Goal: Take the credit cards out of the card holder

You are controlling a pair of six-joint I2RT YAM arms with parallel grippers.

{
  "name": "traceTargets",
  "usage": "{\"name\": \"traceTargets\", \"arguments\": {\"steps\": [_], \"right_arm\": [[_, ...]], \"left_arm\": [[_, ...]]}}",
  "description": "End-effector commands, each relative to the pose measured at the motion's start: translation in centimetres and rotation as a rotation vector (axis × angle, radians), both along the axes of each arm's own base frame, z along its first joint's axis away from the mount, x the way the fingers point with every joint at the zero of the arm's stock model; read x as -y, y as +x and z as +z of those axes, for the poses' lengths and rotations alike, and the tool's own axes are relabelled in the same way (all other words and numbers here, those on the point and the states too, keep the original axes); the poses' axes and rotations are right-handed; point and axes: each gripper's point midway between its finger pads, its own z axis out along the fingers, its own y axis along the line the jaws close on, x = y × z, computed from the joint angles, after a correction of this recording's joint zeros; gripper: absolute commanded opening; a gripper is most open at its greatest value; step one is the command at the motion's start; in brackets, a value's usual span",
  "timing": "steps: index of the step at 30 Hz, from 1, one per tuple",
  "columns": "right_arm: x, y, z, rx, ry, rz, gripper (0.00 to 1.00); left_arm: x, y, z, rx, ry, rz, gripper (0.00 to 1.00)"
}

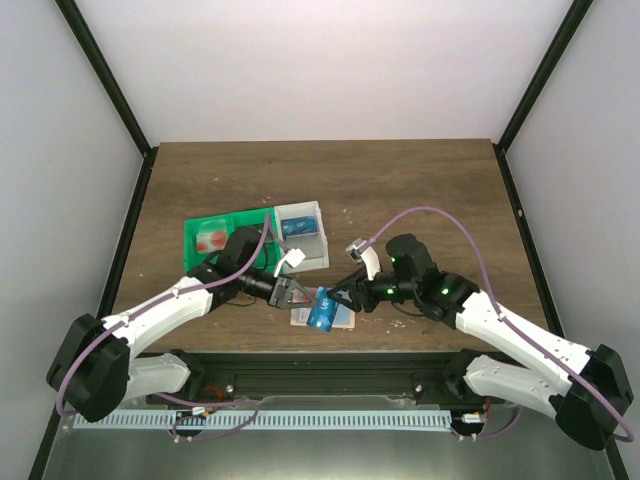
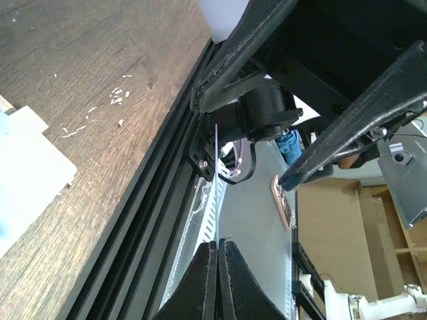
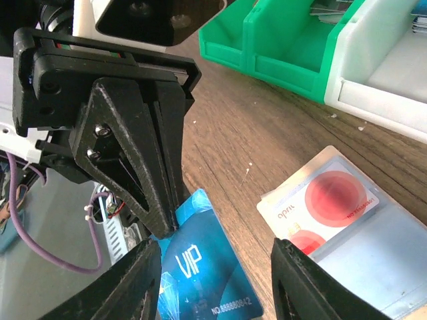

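Note:
The bright blue card (image 3: pixel 207 273) with white "VIP" print is pinched at its corner by my left gripper (image 1: pixel 292 294), which is shut on it. The card is tilted above the card holder (image 1: pixel 340 322). In the left wrist view the shut fingers (image 2: pixel 207 280) hold the card edge-on (image 2: pixel 217 193). The pale card with red circles (image 3: pixel 327 200) sticks partly out of the card holder's blue-grey panel (image 3: pixel 387 260), which lies flat on the table. My right gripper (image 3: pixel 220 287) is open, its fingers on either side of the blue card and not touching it. It also shows in the top view (image 1: pixel 350 296).
A green compartment tray (image 1: pixel 215 235) and a translucent white box (image 1: pixel 302 232) stand just behind the grippers; both also show in the right wrist view, the tray (image 3: pixel 267 47) and the box (image 3: pixel 380 67). The table's near edge with its black rail (image 2: pixel 153 220) runs close below the card holder.

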Motion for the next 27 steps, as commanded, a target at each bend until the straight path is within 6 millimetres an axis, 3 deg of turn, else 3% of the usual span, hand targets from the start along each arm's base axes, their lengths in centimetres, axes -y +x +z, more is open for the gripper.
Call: {"name": "traceTargets", "arguments": {"steps": [1, 11, 17, 22, 27], "right_arm": [[0.3, -0.1, 0.3, -0.018, 0.026, 0.044, 0.46], [0.4, -1.1, 0.3, -0.122, 0.135, 0.136, 0.39], [0.0, -1.4, 0.6, -0.142, 0.172, 0.169, 0.23], [0.1, -1.4, 0.5, -0.169, 0.199, 0.178, 0.04], [-0.1, -0.9, 0.3, -0.192, 0.234, 0.144, 0.00]], "left_arm": [[0.3, -0.1, 2.0, 0.067, -0.075, -0.039, 0.00], [0.3, -0.4, 2.8, 0.075, -0.105, -0.057, 0.00], [0.2, -0.6, 2.8, 0.076, -0.108, -0.059, 0.00], [0.2, -0.1, 2.8, 0.099, -0.091, -0.033, 0.00], [0.0, 1.9, 2.7, 0.179, -0.010, 0.078, 0.31]]}}
